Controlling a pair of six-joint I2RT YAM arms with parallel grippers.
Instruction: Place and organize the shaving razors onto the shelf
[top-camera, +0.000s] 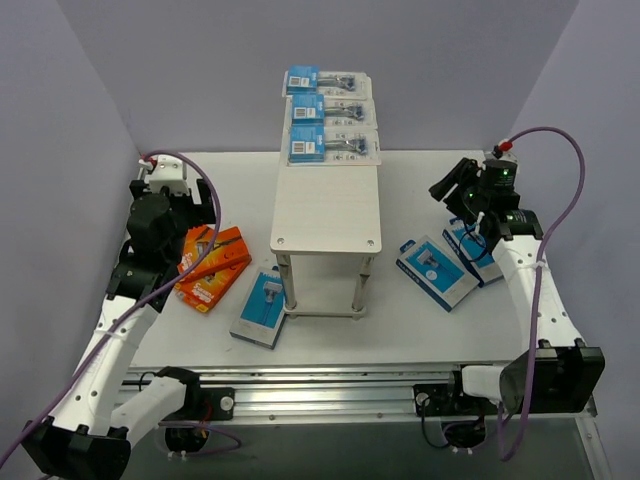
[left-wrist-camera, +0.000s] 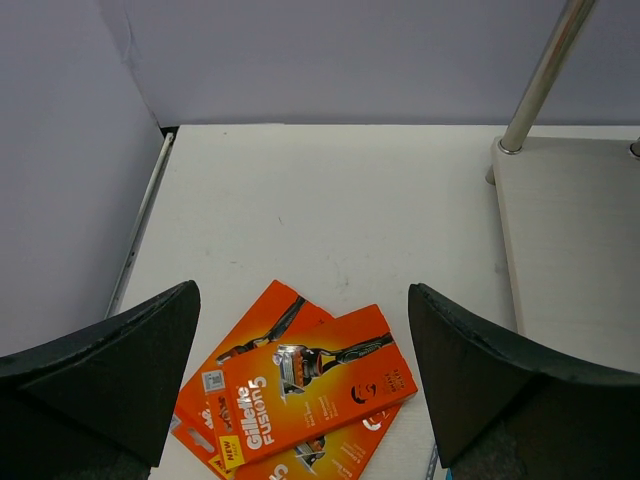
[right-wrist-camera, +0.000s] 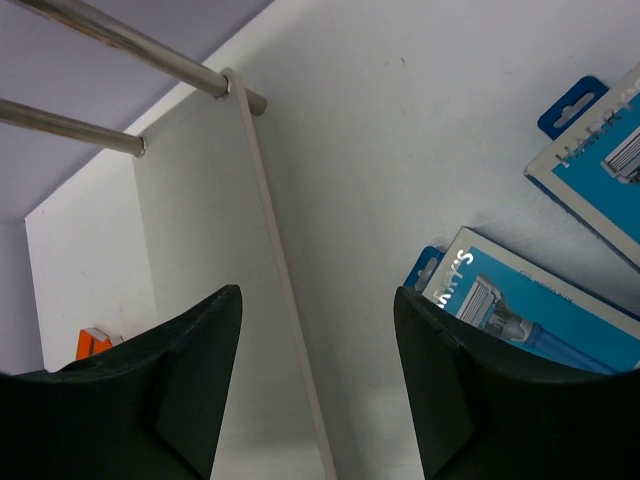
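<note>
The shelf (top-camera: 326, 205) stands mid-table. Three clear blister packs with blue cards (top-camera: 331, 110) lie in a row on the far end of its top. Several orange razor boxes (top-camera: 213, 265) lie stacked on the table left of it, and they show under my left gripper (left-wrist-camera: 302, 300) in the left wrist view (left-wrist-camera: 315, 385). My left gripper (top-camera: 196, 212) hovers open and empty well above them. A blue-and-white box (top-camera: 262, 308) lies by the shelf's near left leg. Two more (top-camera: 437, 271) (top-camera: 473, 250) lie on the right. My right gripper (top-camera: 452, 185) is open and empty above them (right-wrist-camera: 317, 295).
The shelf's lower tier (left-wrist-camera: 575, 250) and a metal leg (left-wrist-camera: 545, 75) show at the right of the left wrist view. The right wrist view shows the lower tier (right-wrist-camera: 200, 250), two legs (right-wrist-camera: 120, 40) and the blue boxes (right-wrist-camera: 530, 300). Purple walls close in the table at the back and sides.
</note>
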